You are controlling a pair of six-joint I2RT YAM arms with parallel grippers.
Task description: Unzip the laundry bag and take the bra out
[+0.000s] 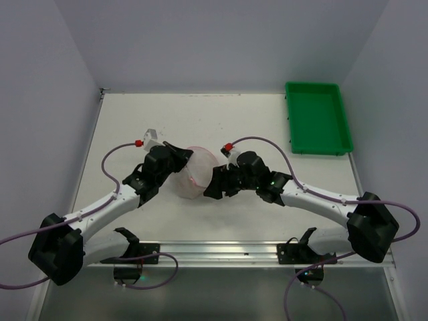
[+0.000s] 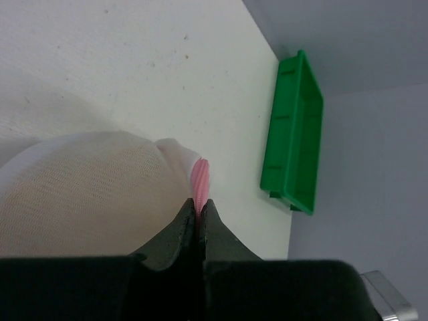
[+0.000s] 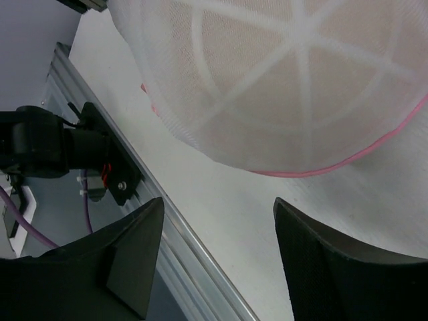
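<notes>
1. Small, round, drum-shaped laundry bag (image 1: 197,171) of translucent white mesh, with white ribs radiating across its flat face.
2. Held up above the middle of the tabletop (image 1: 254,120).
3. Thin pink zip edge (image 2: 200,177) pinched between the left gripper's (image 2: 200,208) jaws.
4. Inside, bra (image 3: 267,87) visible only as a beige-tan tint through the mesh.

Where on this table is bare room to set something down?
Bare table spans the far side, from its left edge to the green tray, behind the laundry bag. A smaller patch lies between tray and right arm. The centre is crowded: left gripper shut on the bag's pink edge, right gripper open beside it.
</notes>
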